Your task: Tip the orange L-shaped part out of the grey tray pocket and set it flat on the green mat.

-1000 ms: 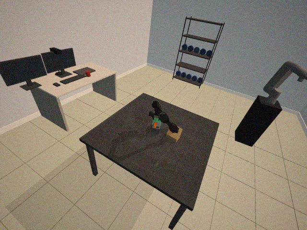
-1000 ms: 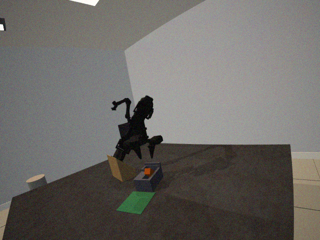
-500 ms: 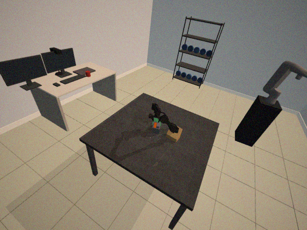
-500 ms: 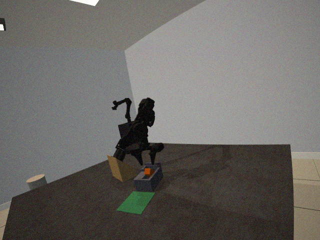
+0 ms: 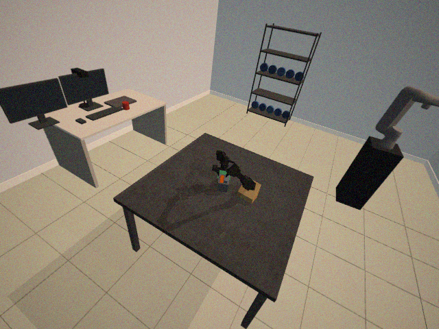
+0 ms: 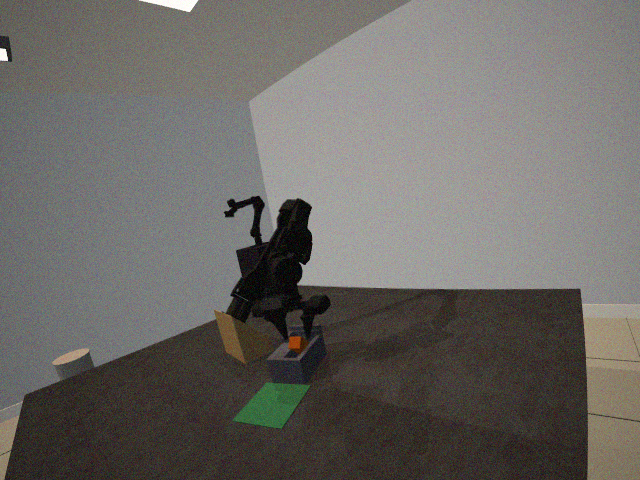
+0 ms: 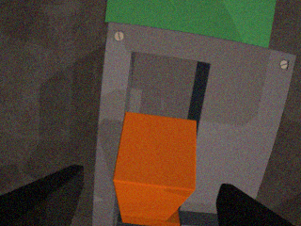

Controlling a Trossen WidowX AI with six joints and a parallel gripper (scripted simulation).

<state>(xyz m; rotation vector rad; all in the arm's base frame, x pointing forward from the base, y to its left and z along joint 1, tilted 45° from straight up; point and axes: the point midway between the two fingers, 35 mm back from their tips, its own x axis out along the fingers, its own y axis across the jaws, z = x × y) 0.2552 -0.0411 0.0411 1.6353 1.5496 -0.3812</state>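
The orange L-shaped part is tipped in the grey tray. Its end nearer the green mat stands raised above the pocket, whose floor shows beneath and beyond it. The rest of the part runs down out of the bottom of the wrist view, so its L-shaped end is hidden there. My gripper is open and points down over the tray. In the wrist view one finger is on each side of the raised part, with gaps on both sides.
A tan wedge-shaped block stands beside the tray under the arm's base. The mat lies flat on the dark table, just beyond the tray's end in the wrist view. Two screw heads mark that end of the tray.
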